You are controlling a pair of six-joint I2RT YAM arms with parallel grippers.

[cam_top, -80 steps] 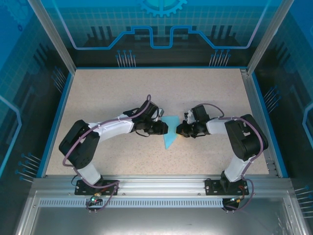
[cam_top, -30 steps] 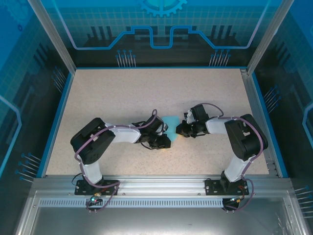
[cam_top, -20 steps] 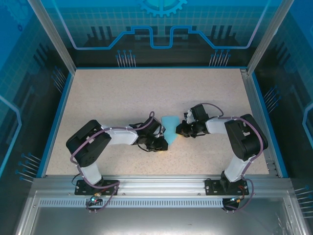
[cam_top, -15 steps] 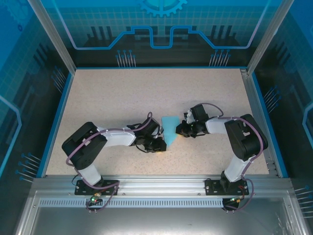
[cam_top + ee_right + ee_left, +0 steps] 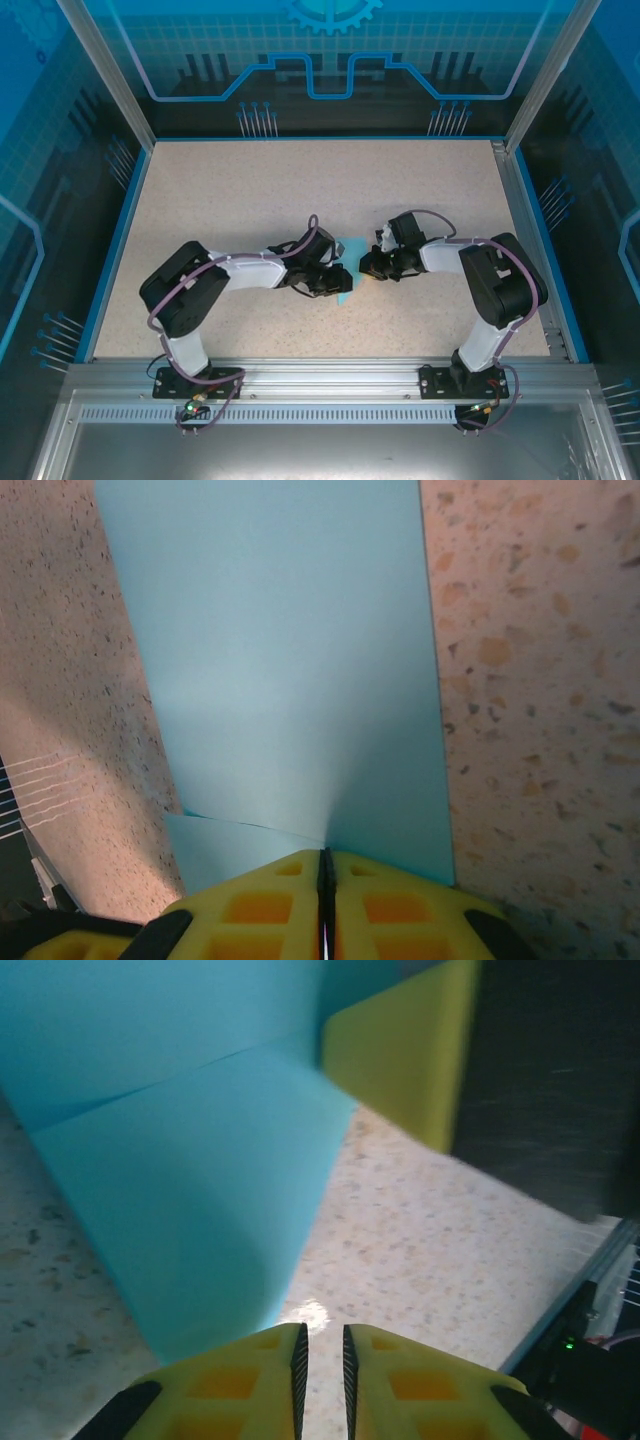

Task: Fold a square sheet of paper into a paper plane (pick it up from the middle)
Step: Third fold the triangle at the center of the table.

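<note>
Speckled beige worktop [image 5: 230, 190] inside a blue-panelled enclosure. Sheet of paper [image 5: 349, 250] is light blue and partly folded. In the left wrist view [image 5: 190, 1210] a straight crease splits it into two panels. In the right wrist view [image 5: 280, 650] it's a smooth flat strip with a second layer peeking out at the near corner.

It lies on the worktop at the tip of the right pincer [image 5: 366, 266]. That pincer [image 5: 325, 865] has its pads together, clamped on the sheet's edge, with the paper running into the seam.

Left pincer [image 5: 338, 283] is across the sheet from the right pincer. Its pads [image 5: 322, 1345] are a thin slit apart, with bare worktop showing through. The sheet's corner slips under one pad; can't tell if it's pinned.

From the top view both pincers cover most of the sheet, so the outline isn't readable.
</note>
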